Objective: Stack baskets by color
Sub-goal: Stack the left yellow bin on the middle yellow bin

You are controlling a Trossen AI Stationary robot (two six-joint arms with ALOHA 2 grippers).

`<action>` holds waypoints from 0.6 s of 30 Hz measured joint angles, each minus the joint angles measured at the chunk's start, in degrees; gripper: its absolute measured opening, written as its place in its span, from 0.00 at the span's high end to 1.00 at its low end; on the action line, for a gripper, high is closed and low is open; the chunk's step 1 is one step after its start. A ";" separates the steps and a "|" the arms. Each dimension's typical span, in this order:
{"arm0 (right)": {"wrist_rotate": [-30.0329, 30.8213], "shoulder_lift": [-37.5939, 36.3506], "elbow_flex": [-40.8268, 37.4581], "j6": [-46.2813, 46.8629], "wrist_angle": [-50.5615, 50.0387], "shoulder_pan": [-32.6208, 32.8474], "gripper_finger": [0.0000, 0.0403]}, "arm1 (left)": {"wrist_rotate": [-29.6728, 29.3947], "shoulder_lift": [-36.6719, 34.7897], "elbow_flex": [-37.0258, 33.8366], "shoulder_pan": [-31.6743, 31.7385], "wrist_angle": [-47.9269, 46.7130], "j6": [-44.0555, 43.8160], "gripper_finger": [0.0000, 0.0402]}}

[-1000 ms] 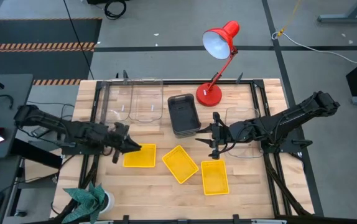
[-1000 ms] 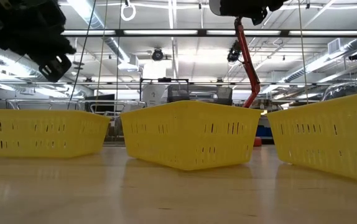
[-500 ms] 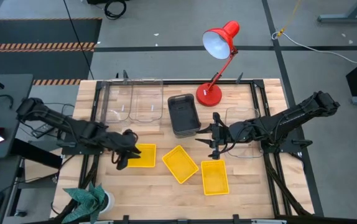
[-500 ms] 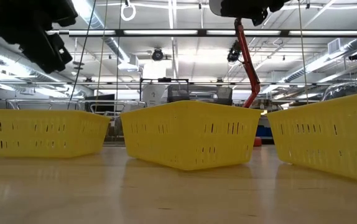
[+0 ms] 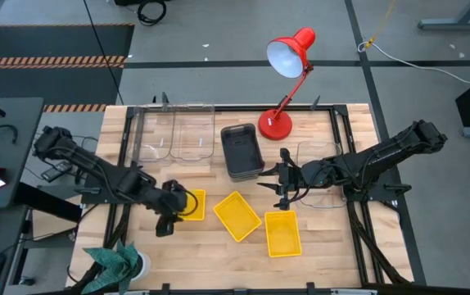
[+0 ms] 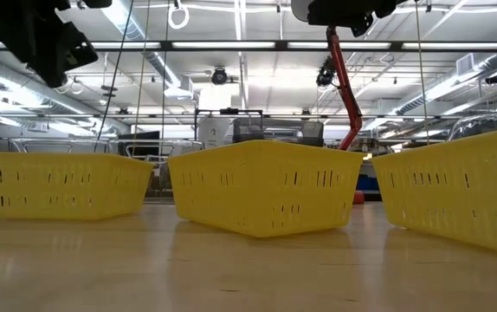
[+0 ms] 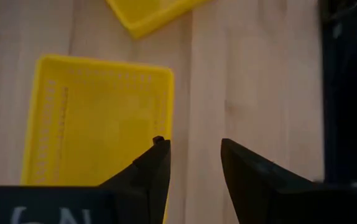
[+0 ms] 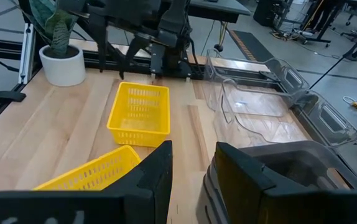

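Over the tabletop's (image 5: pixel 317 246) 8 o'clock sector | left end effector (image 5: pixel 172 209), jaws apart and empty, hangs at the left yellow basket's (image 5: pixel 189 206) 9 o'clock rim | basket's long axis 9–3 | right end effector (image 5: pixel 282 187), part-open and empty, waits farther off | no legible writing

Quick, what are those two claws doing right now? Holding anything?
Left gripper: open, empty, above the edge of a yellow basket.
Right gripper: open, empty, hovering near the grey baskets.
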 joint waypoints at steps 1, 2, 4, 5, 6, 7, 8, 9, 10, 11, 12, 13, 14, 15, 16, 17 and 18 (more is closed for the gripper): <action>-0.02 0.00 0.00 0.00 0.00 0.00 0.69 | -0.25 1.17 1.15 -0.28 -1.78 0.00 0.64; -0.02 0.00 0.02 -0.02 -0.02 0.00 0.69 | -0.78 2.24 2.16 -0.38 -3.07 0.00 0.64; -0.02 0.00 0.02 -0.11 0.06 0.00 0.69 | -2.29 3.92 3.50 -0.33 -5.31 0.07 0.64; -0.02 0.00 0.02 -0.10 0.07 0.00 0.69 | -2.90 4.56 3.79 -0.07 -5.90 0.37 0.65; -0.02 0.00 0.02 -0.11 0.04 0.00 0.69 | -3.31 5.17 3.89 0.26 -5.94 1.04 0.65; -0.08 0.00 0.02 -0.11 0.05 0.00 0.69 | -3.65 5.73 3.90 0.70 -5.97 1.38 0.65; -0.20 0.00 0.02 -0.07 0.07 0.00 0.69 | -4.02 6.27 3.90 1.26 -6.24 1.64 0.65; -0.20 0.00 0.02 0.03 0.02 0.00 0.69 | -4.47 6.76 3.90 1.93 -6.49 1.91 0.65; -0.22 0.00 0.02 0.17 -0.02 0.00 0.69 | -4.98 7.31 3.90 2.66 -6.73 2.33 0.65; -0.22 0.00 0.02 0.22 0.00 0.00 0.69 | -5.46 7.87 3.90 3.49 -6.98 2.87 0.65; -0.20 0.00 0.02 0.22 0.02 0.02 0.69 | -5.75 8.58 3.90 4.31 -7.21 3.61 0.65; -0.20 0.00 0.02 0.22 0.00 0.07 0.69 | -6.09 9.33 3.90 5.12 -7.50 4.50 0.65; -0.21 0.00 0.02 0.22 0.02 0.11 0.69 | -6.20 10.06 3.90 5.98 -7.87 5.44 0.65; -0.22 0.00 0.02 0.24 0.02 0.17 0.69 | -6.19 10.78 3.90 6.86 -8.19 6.31 0.66; -0.24 0.00 0.02 0.24 0.02 0.21 0.69 | -6.19 11.55 3.90 7.79 -8.33 7.48 0.66; -0.22 0.00 0.02 0.24 0.00 0.30 0.69 | -6.19 12.45 3.90 8.66 -8.32 8.67 0.66; -0.22 0.00 0.02 0.24 0.02 0.40 0.69 | -6.20 13.32 3.90 9.57 -8.45 9.92 0.67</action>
